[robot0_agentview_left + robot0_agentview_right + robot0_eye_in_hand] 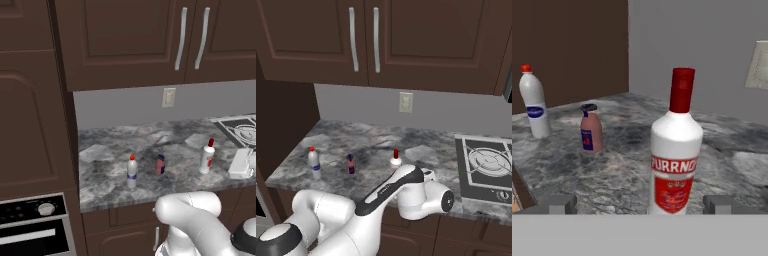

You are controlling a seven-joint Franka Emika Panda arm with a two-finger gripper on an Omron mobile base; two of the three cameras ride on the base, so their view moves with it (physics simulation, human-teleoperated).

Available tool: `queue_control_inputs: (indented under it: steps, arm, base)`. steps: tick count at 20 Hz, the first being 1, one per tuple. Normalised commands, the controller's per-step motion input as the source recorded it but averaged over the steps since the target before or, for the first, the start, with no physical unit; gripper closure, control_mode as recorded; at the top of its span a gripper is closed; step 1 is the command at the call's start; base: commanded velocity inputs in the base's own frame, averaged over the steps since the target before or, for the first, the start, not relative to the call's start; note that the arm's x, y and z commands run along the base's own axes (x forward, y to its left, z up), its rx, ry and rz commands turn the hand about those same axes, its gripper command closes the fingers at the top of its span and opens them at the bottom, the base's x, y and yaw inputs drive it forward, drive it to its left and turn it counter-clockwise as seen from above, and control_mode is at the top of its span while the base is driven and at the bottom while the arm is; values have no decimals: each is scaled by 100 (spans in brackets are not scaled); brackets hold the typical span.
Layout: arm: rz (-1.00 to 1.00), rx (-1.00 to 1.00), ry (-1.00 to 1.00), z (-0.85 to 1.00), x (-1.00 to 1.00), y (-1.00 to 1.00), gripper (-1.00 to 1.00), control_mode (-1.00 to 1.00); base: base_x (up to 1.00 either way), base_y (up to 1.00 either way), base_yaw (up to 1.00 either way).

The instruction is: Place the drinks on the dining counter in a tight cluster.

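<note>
Three drinks stand on a grey marbled wall counter (110,150) beside a cooktop. Farthest left is a white bottle (131,172) (314,162) (534,102) with a red cap and blue label. A short pinkish-red bottle (160,165) (350,164) (591,131) stands in the middle. The wider white bottle (207,156) (395,160) (674,150) with a red cap is at the right. My gripper (641,205) is open, level with the white bottle's lower half, and the bottle stands upright ahead of the fingertips (562,204) without touching them. The dining counter is out of view.
A cooktop (240,129) (488,162) lies just right of the bottles. Dark upper cabinets (150,35) hang above, with a wall outlet (169,97) below them. A tall brown cabinet (30,100) with an oven (35,225) bounds the counter's left end.
</note>
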Motion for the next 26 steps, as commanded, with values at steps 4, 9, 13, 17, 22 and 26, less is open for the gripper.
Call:
queue_control_inputs:
  steps: [4, 9, 13, 17, 22, 26]
  arm:
    - [7, -1, 0, -25, 17, 0, -100, -100]
    - [6, 0, 0, -9, 25, 0, -100, -100]
    - [3, 0, 0, -1, 23, -3, -100, -100]
    - [0, 0, 0, 0, 9, -22, -100, -100]
    - [0, 0, 0, 0, 15, -13, -100, -100]
    - [0, 0, 0, 0, 2, 0, -100, -100]
  base:
    - [0, 0, 0]
    - [0, 0, 0]
    - [0, 0, 0]
    - [0, 0, 0]
    - [0, 0, 0]
    - [0, 0, 0]
